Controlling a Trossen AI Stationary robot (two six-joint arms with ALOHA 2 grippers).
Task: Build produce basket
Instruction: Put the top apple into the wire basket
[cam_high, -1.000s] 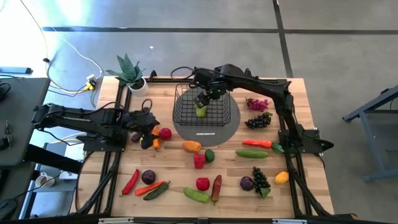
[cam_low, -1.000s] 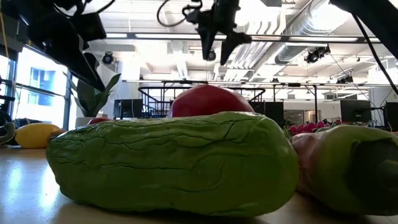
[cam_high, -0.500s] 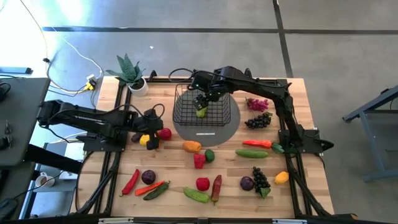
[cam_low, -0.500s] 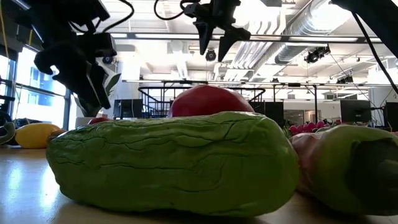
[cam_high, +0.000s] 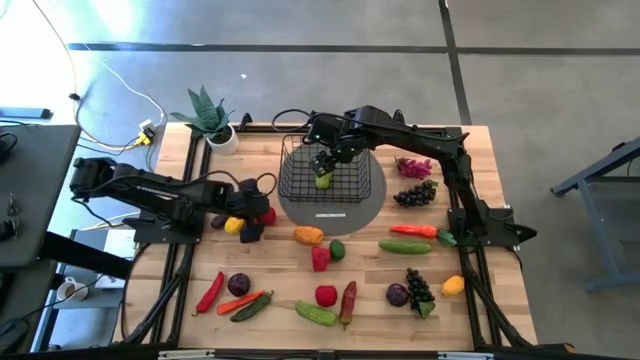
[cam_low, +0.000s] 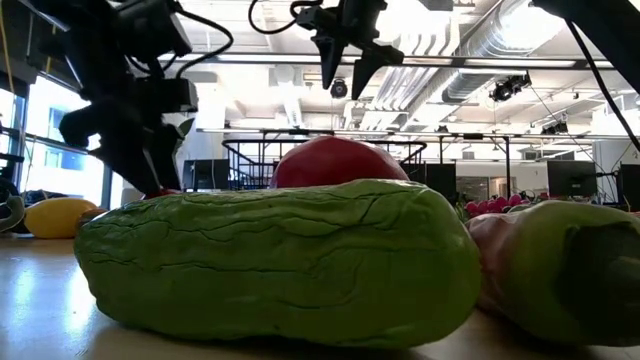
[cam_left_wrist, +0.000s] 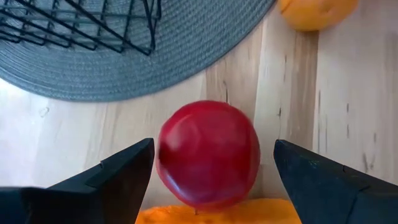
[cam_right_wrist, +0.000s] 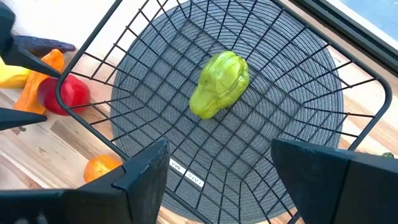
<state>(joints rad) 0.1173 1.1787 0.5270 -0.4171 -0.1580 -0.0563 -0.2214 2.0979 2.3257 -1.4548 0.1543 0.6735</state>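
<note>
A black wire basket (cam_high: 331, 170) sits on a round grey mat (cam_high: 366, 205) at the back of the wooden table (cam_high: 275, 265), a single green pepper (cam_right_wrist: 219, 84) lying inside it. The right gripper (cam_high: 328, 158) hangs above the basket, fingers apart and holding nothing, with the pepper resting well clear below them. The left gripper (cam_high: 250, 212) is low at the mat's left edge, its fingers (cam_left_wrist: 121, 171) spread on either side of a red tomato (cam_left_wrist: 208, 154) without clamping it; something orange (cam_left_wrist: 205, 213) lies just under the tomato, cut off by the edge of the left wrist view and too partial to name. From above, the arm covers most of this cluster, so a yellow piece (cam_high: 233, 225) and a dark one beside it can only be guessed at, perhaps a lemon. The remaining produce lies scattered across the front and right side of the table. The low view is partly blocked by a green cucumber (cam_low: 270, 260) lying close to the lens.
</note>
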